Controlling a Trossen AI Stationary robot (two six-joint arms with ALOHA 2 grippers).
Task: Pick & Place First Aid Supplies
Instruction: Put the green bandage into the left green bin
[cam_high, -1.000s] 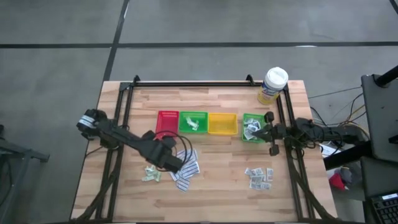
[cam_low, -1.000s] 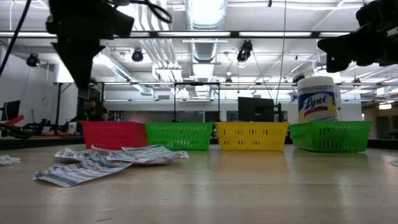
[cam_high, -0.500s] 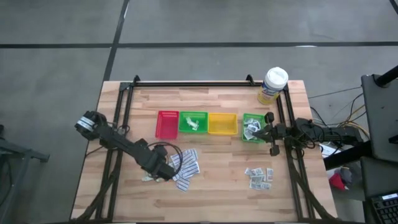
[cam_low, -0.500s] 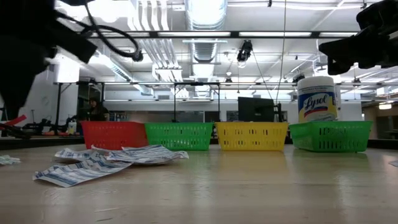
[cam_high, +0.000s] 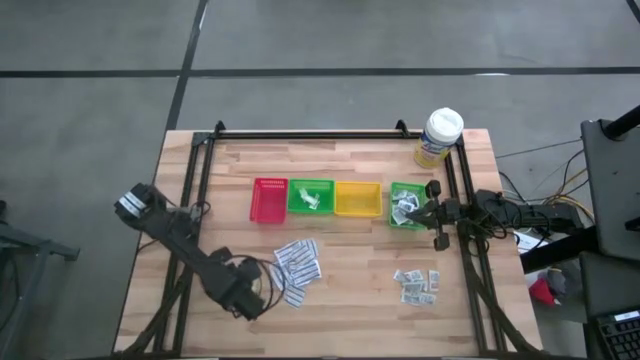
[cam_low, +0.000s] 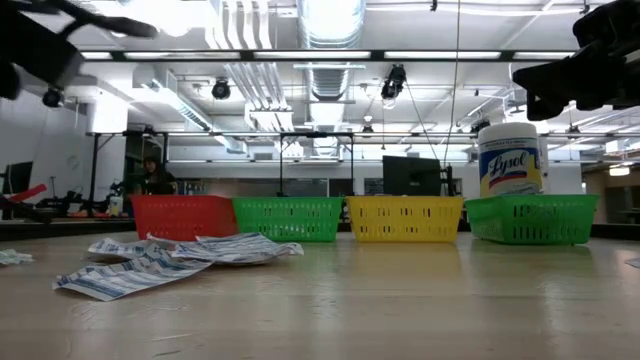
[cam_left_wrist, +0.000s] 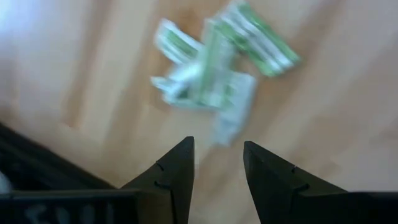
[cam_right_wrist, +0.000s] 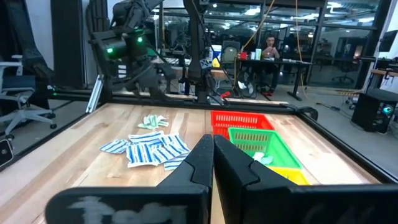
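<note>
**Left gripper open above the green-white sachets: risks at pickup**

Left gripper (cam_left_wrist: 217, 168) is poised over the small heap of pale green-white sachets (cam_left_wrist: 217, 74), fingers apart and nothing between them. In the high view the gripper (cam_high: 243, 297) sits at the near-left part of the table (cam_high: 350, 300), and the arm covers the sachets from above. The sachets overlap one another loosely and lie flat on the wood.

Right gripper (cam_right_wrist: 212, 163) waits with its fingers together, empty, at the right edge of the table beside the right-hand green tray (cam_high: 405, 205).

Other supplies:
- Long white printed strips (cam_high: 298, 265) lie fanned out just right of the left gripper.
- Small grey-white squares (cam_high: 416, 284) lie at the near right.
- Packets already rest in the left green tray (cam_high: 310, 197) and the right-hand green tray. The red tray (cam_high: 269, 199) and yellow tray (cam_high: 357, 199) appear empty.

Probable faults from this position:
- Multiple pick. The sachets overlap, so closing the fingers may lift several at once.
- Missed pick. The packets are thin and flat; fingers that stop short of the wood will likely close on nothing.
- Scatter. A hard descent could push the heap apart or toward the near table edge.
- Drop in transit. A sachet held by one corner may slip out before reaching a tray.
</note>
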